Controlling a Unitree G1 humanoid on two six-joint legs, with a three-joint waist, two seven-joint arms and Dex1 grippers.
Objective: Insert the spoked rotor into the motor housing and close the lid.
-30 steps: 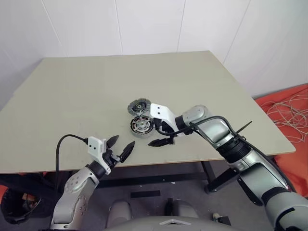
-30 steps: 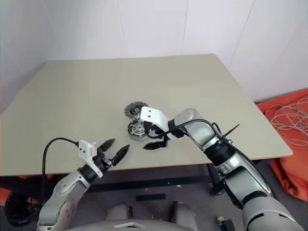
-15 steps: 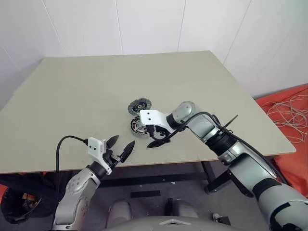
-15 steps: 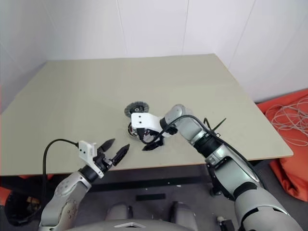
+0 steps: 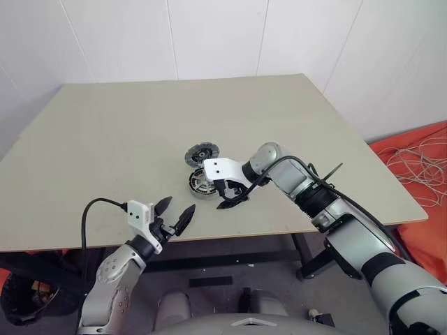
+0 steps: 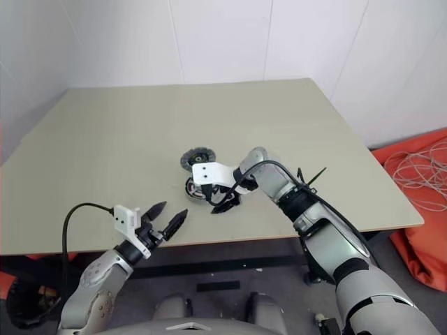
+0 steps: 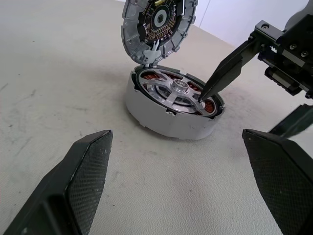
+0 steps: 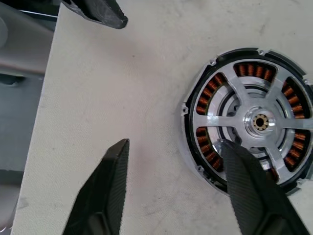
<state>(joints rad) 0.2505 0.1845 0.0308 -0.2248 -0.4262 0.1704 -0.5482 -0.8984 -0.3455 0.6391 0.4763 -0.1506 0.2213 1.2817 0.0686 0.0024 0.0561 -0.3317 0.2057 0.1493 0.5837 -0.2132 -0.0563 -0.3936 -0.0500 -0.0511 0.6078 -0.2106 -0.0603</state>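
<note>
Left wrist view is showing the rotor (image 7: 178,92) already sitting inside the housing (image 7: 166,117), with the lid (image 7: 159,22) leaning on edge against its far side. Right gripper (image 8: 173,183) is standing spread, one fingertip (image 7: 205,93) touching the rotor. Left gripper (image 5: 174,215) is hanging wide, gripping nothing, near the table (image 5: 105,139) edge.

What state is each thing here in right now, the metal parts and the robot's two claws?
Spoked rotor: seated in the housing, flat.
Motor housing: on the table, uncovered.
Lid: propped up on edge behind the housing.
Left gripper: fingers open, holding nothing.
Right gripper: fingers apart, one fingertip on the rotor.
</note>
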